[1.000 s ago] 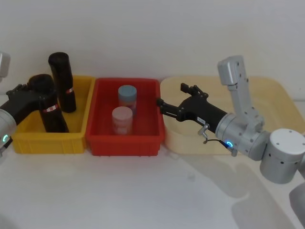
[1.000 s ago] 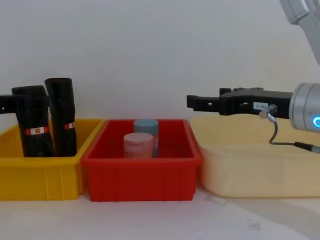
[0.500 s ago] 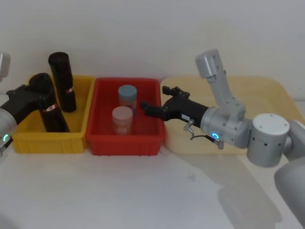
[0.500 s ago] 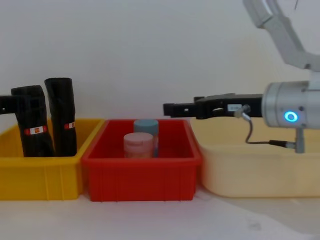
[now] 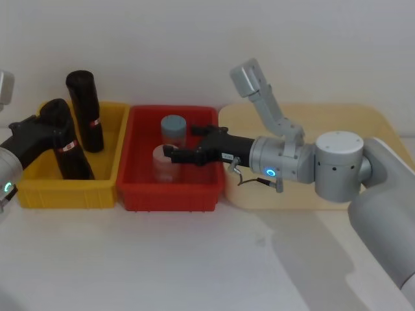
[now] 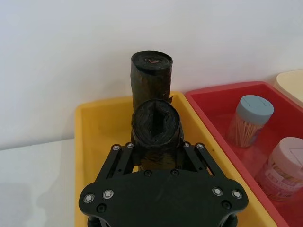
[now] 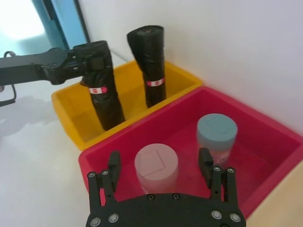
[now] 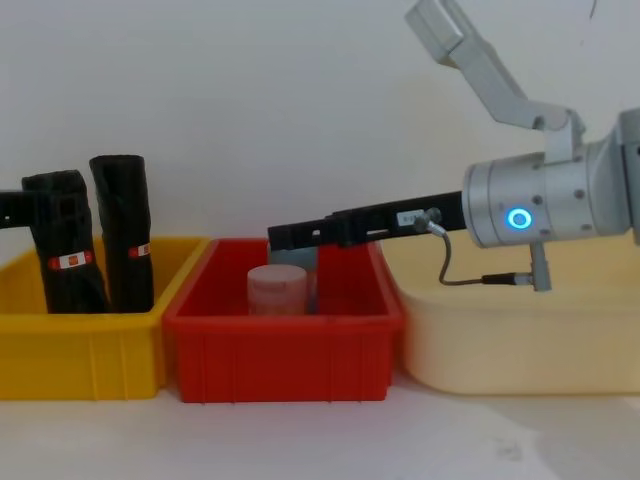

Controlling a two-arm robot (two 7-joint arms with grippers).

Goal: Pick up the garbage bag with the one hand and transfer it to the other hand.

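The garbage bag (image 5: pixel 68 154), a black roll with a red-and-white band, stands in the yellow bin (image 5: pixel 65 194). My left gripper (image 5: pixel 57 122) is shut on its upper end; the left wrist view shows the fingers clamped on both sides of the roll (image 6: pixel 155 120). A second black roll (image 5: pixel 84 110) leans at the bin's back. My right gripper (image 5: pixel 170 154) reaches left over the red bin (image 5: pixel 168 197), level and open. In the right wrist view it (image 7: pixel 159 163) hangs above a pink-lidded jar (image 7: pixel 156 174), with the garbage bag (image 7: pixel 102 94) farther off.
The red bin holds a pink-lidded jar (image 8: pixel 275 290) and a blue-lidded jar (image 5: pixel 173 124). A cream tray (image 5: pixel 379 129) lies to the right, under the right arm. A white wall stands close behind the bins. Bare white table lies in front.
My right gripper has swung left, from over the cream tray to over the red bin's jars. The left gripper and the roll have stayed put.
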